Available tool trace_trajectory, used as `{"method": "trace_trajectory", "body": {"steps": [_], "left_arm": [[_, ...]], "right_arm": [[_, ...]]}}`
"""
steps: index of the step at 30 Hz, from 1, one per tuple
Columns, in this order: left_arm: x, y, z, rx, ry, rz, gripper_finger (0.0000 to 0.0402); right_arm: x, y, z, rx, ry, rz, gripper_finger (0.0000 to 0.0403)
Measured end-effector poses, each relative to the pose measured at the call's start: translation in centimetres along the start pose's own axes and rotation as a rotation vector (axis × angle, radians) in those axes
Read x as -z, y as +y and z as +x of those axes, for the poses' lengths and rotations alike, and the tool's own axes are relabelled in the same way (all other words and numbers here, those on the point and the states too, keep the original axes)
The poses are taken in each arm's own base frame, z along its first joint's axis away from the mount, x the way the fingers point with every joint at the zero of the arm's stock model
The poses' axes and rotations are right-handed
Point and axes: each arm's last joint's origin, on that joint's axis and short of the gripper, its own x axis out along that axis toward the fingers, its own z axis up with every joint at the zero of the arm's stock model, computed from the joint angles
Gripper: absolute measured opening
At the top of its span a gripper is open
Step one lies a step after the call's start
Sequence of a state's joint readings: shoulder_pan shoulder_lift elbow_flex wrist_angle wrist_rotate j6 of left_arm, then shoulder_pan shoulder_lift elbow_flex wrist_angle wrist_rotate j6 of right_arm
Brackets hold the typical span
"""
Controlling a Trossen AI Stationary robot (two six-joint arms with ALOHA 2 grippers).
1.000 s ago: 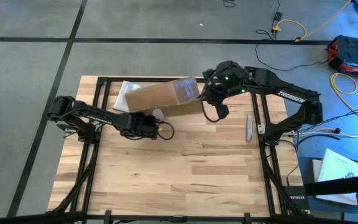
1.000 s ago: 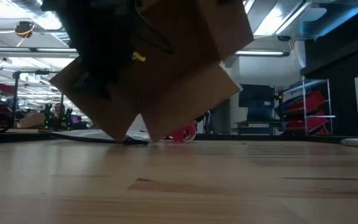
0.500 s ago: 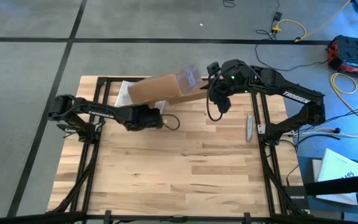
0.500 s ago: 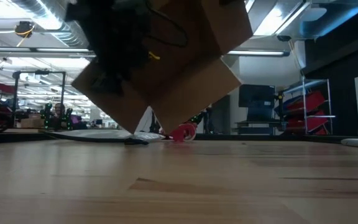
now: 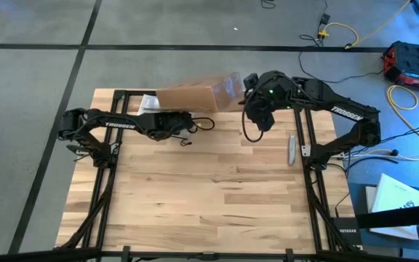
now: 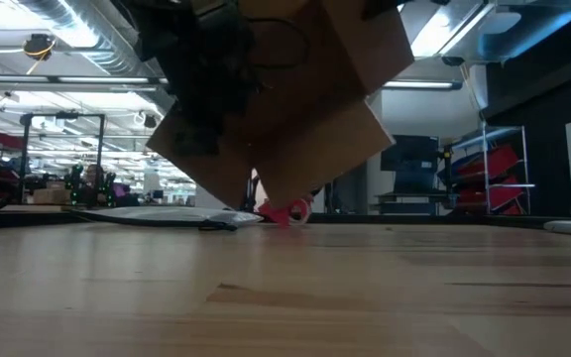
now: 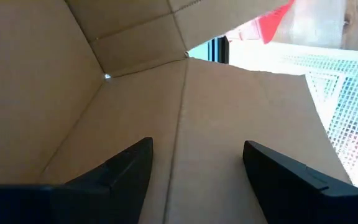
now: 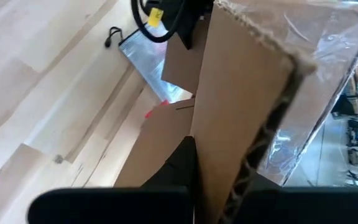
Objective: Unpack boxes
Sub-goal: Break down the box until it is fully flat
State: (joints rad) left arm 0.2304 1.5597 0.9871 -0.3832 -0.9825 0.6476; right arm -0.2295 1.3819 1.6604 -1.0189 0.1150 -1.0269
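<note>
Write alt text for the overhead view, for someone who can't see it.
Seen from above, a brown cardboard box hangs at the far end of a wooden table, the right gripper shut on its taped end. The left gripper reaches in under the box, fingers apart.

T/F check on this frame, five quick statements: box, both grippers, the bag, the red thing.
1. The cardboard box lies flat on the table. False: in the low view it hangs tilted in the air.
2. The right gripper is shut on a box flap. True.
3. The left gripper is shut tight. False: its fingers stand apart, reaching into the open box.
4. A clear silvery bag lies on the table by the box. True.
5. The small red object is held by the left gripper. False: it sits low at the box's bottom edge, in no gripper.
</note>
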Motion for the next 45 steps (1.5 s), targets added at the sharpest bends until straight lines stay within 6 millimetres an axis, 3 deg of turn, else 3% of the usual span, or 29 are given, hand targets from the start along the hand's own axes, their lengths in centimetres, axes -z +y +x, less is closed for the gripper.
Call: {"method": "trace_trajectory", "body": {"steps": [7,15,22,28,34,45], "left_arm": [[-0.5,-0.7,-1.2,0.006,-0.034,-0.009,0.0239],[0.0,-2.6,-3.3,0.095,-0.043,0.055,0.0239],[0.6,-4.5,-5.2,0.364,-0.066,-0.026,0.0239],[-0.1,-5.4,-7.4,0.561,-0.133,-0.090,0.0239],[-1.0,-3.2,-9.2,0.649,-0.226,-0.220,0.0239],[-0.2,5.4,-13.3,0.651,-0.663,-0.697,0.0239]], "right_arm": [[-0.1,0.7,0.0,-0.124,-0.080,0.107,0.0000],[0.5,2.5,1.7,-0.271,-0.078,0.154,0.0000],[0.6,3.2,2.7,-0.319,-0.093,0.183,0.0000],[0.4,2.5,2.1,-0.222,-0.119,0.159,0.0000],[0.4,2.1,1.8,-0.143,-0.097,0.157,0.0000],[0.0,1.3,1.4,-0.063,-0.152,0.160,0.0000]]}}
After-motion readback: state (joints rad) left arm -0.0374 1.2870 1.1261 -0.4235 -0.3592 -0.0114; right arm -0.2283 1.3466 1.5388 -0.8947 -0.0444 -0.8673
